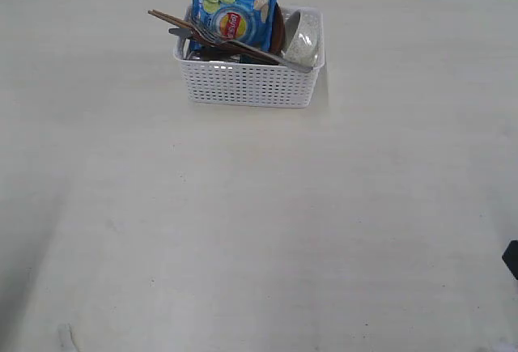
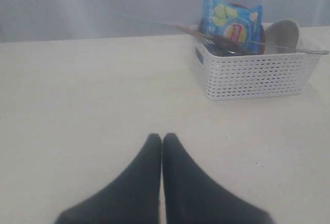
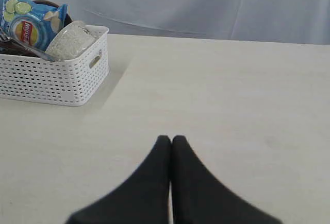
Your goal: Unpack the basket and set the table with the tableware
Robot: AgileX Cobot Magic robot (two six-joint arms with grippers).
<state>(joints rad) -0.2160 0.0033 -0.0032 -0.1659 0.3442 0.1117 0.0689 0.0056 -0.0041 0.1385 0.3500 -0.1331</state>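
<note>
From outside we see the white basket (image 1: 247,85) on the far middle of the table (image 1: 243,231). A blue crisp packet (image 1: 233,12), a bowl (image 1: 303,40) and chopsticks (image 1: 167,19) sit in it. At the left wrist, our left claw (image 2: 162,137) is closed and holds nothing, well apart from the basket. At the right wrist, our right claw (image 3: 171,139) is closed and empty too.

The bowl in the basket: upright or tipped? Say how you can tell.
Tipped: the bowl stands on edge against the basket's end wall, mouth facing sideways, not up.
</note>
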